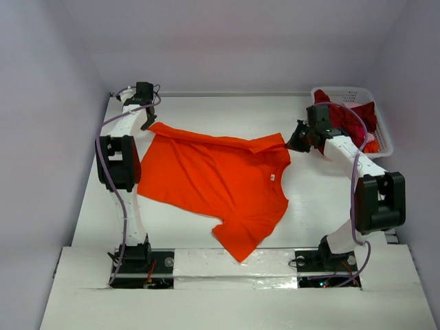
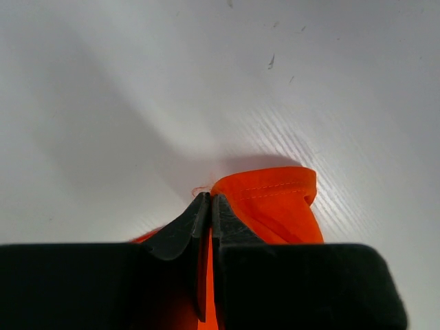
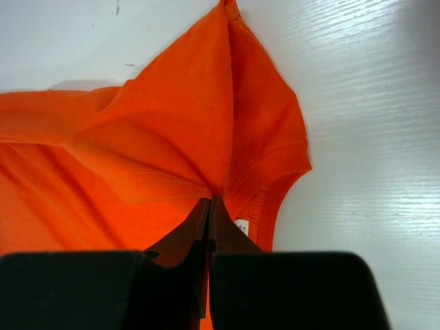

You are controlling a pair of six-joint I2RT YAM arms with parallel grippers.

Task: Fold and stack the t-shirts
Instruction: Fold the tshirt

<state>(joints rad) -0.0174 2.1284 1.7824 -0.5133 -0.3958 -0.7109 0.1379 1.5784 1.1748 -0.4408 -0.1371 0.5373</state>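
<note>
Left gripper (image 2: 210,199): jaws fully closed, pinching 1 hemmed corner of the orange t-shirt (image 2: 275,199), far across the table (image 1: 316,199) from the white lattice basket (image 1: 382,137).
Right gripper (image 3: 208,203): jaws closed on cloth beside the neckline, just beside the basket.
Orange t-shirt: far edge stretched between the 2 grippers, body lying on the table away from the basket.
Dark red t-shirts (image 1: 354,117): heaped inside the basket.
Hazard: both pinches look thin, so uneven pulling could slip 1 corner free and skew the fold.

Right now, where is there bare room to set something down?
Bare table behind the orange t-shirt up to the back wall, and between it and the right arm. Crowded: far-right basket of dark red t-shirts.
</note>
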